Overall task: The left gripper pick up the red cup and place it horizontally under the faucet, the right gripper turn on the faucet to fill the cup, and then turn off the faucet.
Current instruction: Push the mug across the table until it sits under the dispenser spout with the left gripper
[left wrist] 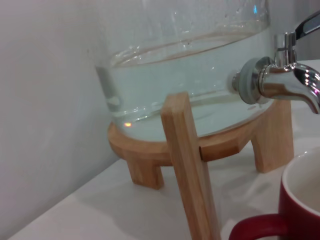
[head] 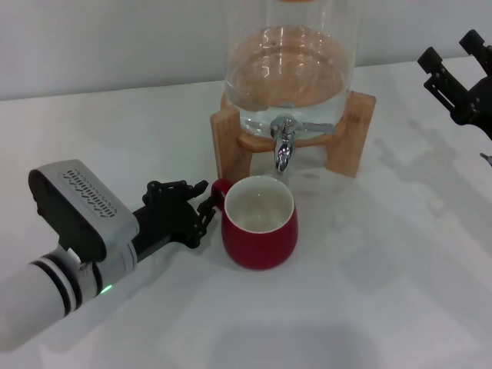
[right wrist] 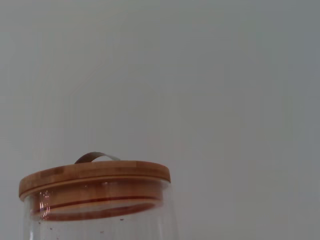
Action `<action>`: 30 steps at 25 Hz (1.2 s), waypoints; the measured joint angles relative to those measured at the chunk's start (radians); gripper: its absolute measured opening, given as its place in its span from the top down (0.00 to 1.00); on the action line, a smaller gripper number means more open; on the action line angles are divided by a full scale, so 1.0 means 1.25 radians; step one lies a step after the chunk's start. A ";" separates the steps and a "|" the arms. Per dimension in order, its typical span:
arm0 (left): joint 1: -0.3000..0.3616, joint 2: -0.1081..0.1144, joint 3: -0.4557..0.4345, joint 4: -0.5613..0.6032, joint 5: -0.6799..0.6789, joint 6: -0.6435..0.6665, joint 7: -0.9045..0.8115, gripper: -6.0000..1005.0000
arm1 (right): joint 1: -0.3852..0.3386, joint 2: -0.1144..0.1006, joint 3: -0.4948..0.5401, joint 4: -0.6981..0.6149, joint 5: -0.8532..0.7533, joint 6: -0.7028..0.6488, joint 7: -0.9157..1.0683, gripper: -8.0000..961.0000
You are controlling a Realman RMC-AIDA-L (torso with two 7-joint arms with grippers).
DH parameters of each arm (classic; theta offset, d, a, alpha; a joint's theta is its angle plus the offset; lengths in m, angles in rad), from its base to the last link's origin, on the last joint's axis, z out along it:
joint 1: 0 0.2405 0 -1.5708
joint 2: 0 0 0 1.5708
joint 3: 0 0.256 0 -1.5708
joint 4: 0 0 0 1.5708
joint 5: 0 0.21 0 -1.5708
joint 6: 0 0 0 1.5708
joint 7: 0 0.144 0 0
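cup first: the red cup (head: pixel 259 222) stands upright mid-desk, its mouth just below and in front of the faucet (head: pixel 284 143). the left gripper (head: pixel 201 209), reaching in from the near left corner, has its jaws clamped on the small handle. to do this well, i'd nudge the cup back until the spout hangs over its middle. by the far right edge the right gripper (head: pixel 456 63) hangs raised, jaws apart.

A wooden lid (right wrist: pixel 95 176) tops the dispenser on a white table (head: pixel 369 292).
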 joint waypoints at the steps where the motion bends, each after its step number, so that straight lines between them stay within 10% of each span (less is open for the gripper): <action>1: 0.003 0.000 0.000 -0.001 0.000 0.000 0.000 0.79 | 0.000 0.000 0.000 0.000 0.000 -0.001 0.000 0.14; 30: 0.028 0.005 -0.025 -0.021 -0.005 0.032 0.020 0.78 | -0.002 -0.001 0.000 0.000 0.000 0.004 0.000 0.14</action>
